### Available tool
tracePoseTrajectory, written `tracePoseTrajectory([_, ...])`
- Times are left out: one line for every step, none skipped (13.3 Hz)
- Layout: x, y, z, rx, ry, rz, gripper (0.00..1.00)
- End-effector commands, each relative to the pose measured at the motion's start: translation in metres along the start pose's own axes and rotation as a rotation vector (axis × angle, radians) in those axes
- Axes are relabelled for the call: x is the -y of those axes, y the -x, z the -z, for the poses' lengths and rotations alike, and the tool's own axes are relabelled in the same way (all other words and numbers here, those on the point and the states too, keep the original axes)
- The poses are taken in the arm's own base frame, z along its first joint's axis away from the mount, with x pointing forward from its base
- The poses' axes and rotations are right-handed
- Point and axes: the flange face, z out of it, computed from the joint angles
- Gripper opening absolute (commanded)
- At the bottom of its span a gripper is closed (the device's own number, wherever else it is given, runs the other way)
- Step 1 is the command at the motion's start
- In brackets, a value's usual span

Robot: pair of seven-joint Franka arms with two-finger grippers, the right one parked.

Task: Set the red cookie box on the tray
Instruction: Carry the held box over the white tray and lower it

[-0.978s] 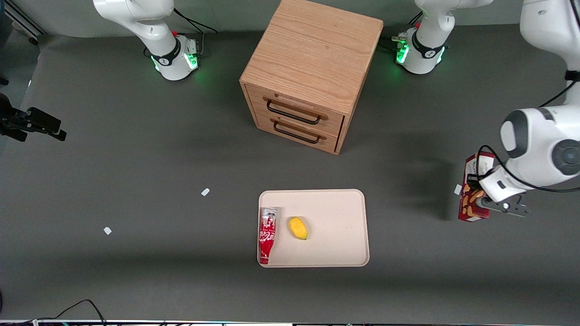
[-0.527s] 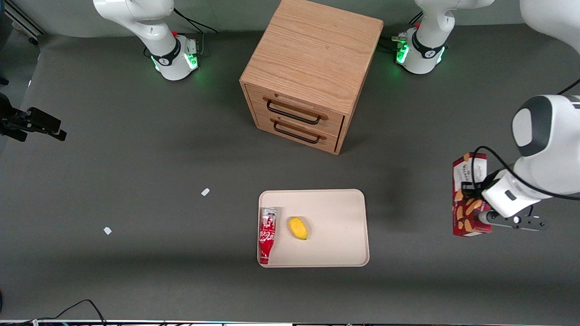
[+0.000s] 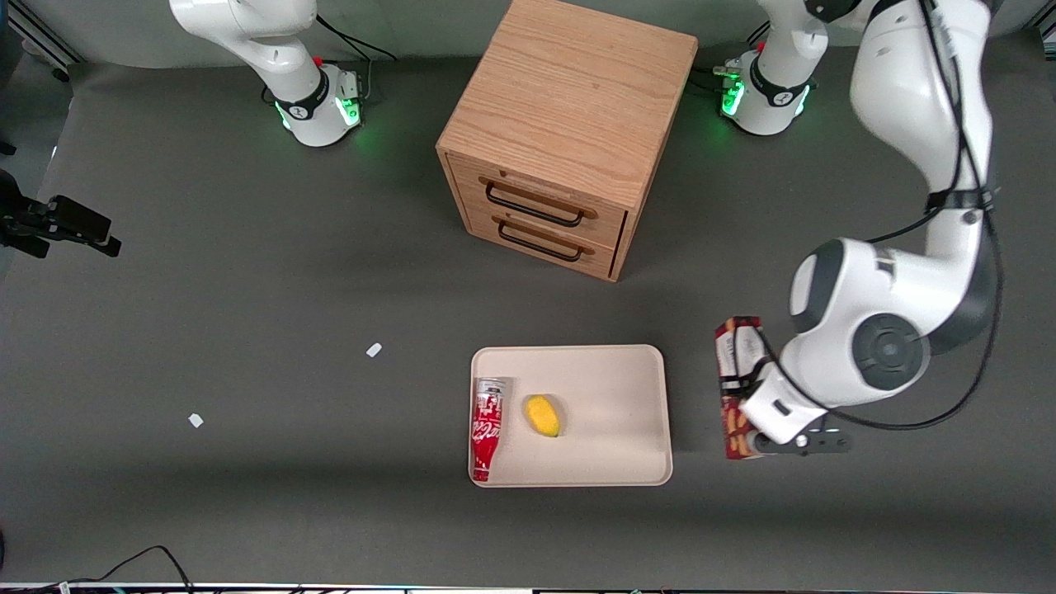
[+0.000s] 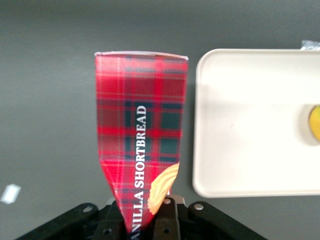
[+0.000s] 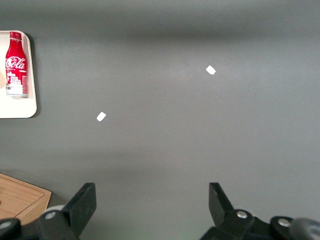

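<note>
The red cookie box (image 3: 734, 363) is dark red plaid with a cookie picture, and its narrow end points down. My left gripper (image 3: 745, 417) is shut on it, holding it just beside the tray's edge on the working arm's end. The cream tray (image 3: 619, 412) lies flat on the grey table, nearer the front camera than the cabinet. In the left wrist view the box (image 4: 142, 130) hangs from the gripper (image 4: 145, 217), one finger (image 4: 167, 220) pressing on each side. The tray (image 4: 250, 125) lies right beside the box, and the box does not overlap it.
A red-and-white soda bottle (image 3: 487, 429) and a yellow fruit (image 3: 543, 415) lie on the half of the tray toward the parked arm. A wooden two-drawer cabinet (image 3: 569, 132) stands farther back. Two white scraps (image 3: 374, 350) (image 3: 195, 421) lie toward the parked arm's end.
The left gripper has carried the box from the working arm's end of the table toward the tray, and it now hangs close to the tray's edge. Nothing on the tray moved.
</note>
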Motion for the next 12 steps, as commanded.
tracePoseTrajectory([-0.037, -0.012, -0.028, -0.034, 0.022, 0.008, 0.0])
tracePoseTrajectory([-0.042, -0.013, -0.042, -0.032, 0.024, 0.002, 0.0])
tracePoseTrajectory([-0.05, -0.012, -0.059, -0.031, 0.024, -0.008, 0.0])
tracePoseTrajectory([-0.053, -0.013, -0.078, -0.032, 0.026, -0.011, 0.0])
tracePoseTrajectory([-0.058, -0.014, -0.093, -0.034, 0.031, -0.011, 0.0])
tracePoseTrajectory([-0.062, -0.013, -0.107, -0.033, 0.033, -0.001, 0.0])
tracePoseTrajectory([-0.067, -0.012, -0.117, -0.033, 0.035, -0.001, 0.0])
tracePoseTrajectory([-0.072, -0.01, -0.127, -0.027, 0.033, -0.005, 0.0])
tracePoseTrajectory([-0.075, -0.009, -0.13, -0.026, 0.033, -0.011, 0.0])
tracePoseTrajectory([-0.076, -0.008, -0.131, -0.024, 0.034, -0.012, 0.0])
tracePoseTrajectory([-0.077, -0.007, -0.135, -0.019, 0.031, -0.013, 0.0])
tracePoseTrajectory([-0.078, -0.006, -0.138, -0.017, 0.03, -0.014, 0.0])
